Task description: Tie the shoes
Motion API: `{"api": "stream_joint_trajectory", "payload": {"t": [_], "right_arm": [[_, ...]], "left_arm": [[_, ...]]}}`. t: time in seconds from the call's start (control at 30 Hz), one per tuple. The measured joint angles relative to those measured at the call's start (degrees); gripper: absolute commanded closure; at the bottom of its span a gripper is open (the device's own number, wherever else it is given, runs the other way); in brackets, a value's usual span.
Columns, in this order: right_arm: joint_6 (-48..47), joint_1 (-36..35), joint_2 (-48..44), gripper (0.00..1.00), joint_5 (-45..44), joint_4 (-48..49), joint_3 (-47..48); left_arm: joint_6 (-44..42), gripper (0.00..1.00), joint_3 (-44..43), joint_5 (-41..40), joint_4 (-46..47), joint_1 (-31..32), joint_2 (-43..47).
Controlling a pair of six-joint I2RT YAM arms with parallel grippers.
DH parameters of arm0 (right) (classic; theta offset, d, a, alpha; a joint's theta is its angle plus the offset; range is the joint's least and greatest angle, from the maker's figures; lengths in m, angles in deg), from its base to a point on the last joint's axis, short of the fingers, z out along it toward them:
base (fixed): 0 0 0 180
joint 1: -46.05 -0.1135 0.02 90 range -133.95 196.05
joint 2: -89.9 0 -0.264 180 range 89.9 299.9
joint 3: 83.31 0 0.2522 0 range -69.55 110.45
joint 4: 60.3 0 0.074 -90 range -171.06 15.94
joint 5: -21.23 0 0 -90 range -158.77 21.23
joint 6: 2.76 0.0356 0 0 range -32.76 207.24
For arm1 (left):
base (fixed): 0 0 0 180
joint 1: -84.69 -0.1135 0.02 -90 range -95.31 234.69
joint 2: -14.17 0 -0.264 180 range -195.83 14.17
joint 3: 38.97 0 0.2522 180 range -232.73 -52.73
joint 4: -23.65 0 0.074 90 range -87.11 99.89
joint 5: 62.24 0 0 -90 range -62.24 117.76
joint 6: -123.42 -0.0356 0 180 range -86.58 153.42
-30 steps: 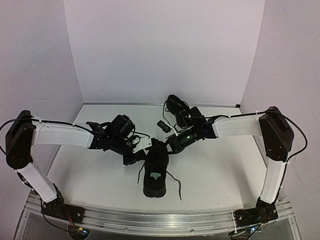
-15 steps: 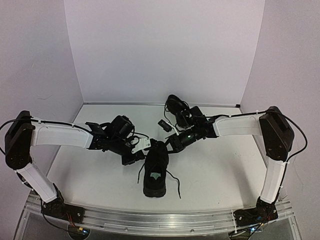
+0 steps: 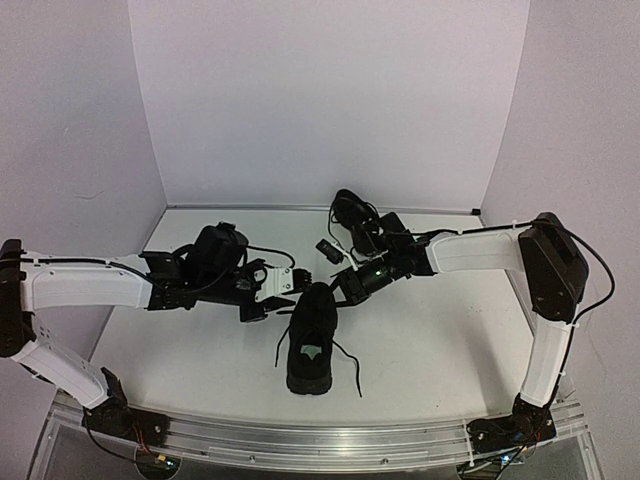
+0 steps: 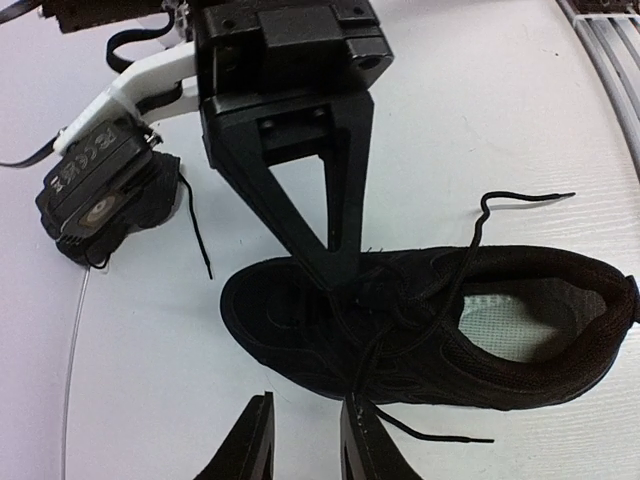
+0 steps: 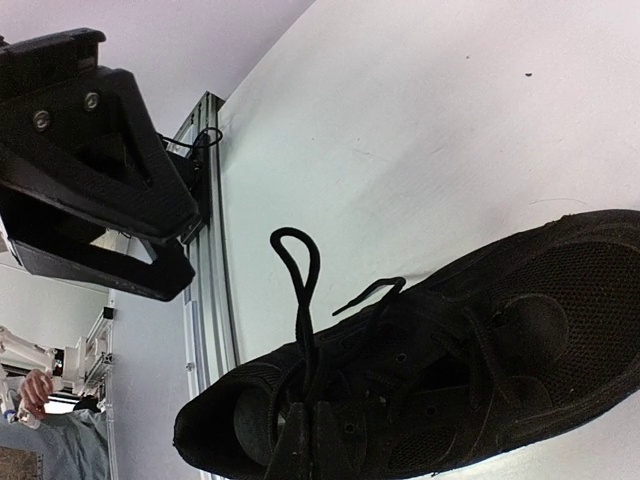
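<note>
Shoe [image 3: 308, 345] points away from us, our left hand [image 4: 305, 440] slightly apart beside its toe, right hand [image 5: 300, 445] pinching a lace [image 5: 297, 290].

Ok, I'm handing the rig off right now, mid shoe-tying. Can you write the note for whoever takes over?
Left gripper: open, empty, just left of the near shoe at its toe.
Right gripper: shut, apparently pinching a lace loop over the near shoe.
Shoes: near shoe mid-table, heel toward the near edge; far shoe behind the right arm.
Done: one loop formed, no knot visible.
Left: tie the near shoe, whose lace ends lie loose; far shoe's state unclear.
</note>
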Motion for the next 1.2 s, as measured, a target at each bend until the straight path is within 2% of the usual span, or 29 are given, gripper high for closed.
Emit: {"api": "stream_joint_trajectory", "payload": {"t": [0.23,0.47,1.2], "right_arm": [[0.0,0.0,0.0,1.00,0.2,0.0,0.0],[0.2,0.0,0.0,1.00,0.4,0.0,0.0],[0.4,0.0,0.2,1.00,0.6,0.0,0.0]], "left_arm": [[-6.1,0.82,0.0,0.0,0.2,2.2,-3.8],[-10.1,0.82,-0.9,-0.8,-1.3,3.5,-9.2],[-12.2,0.81,-2.2,-2.5,-0.6,4.2,-10.8]]}}
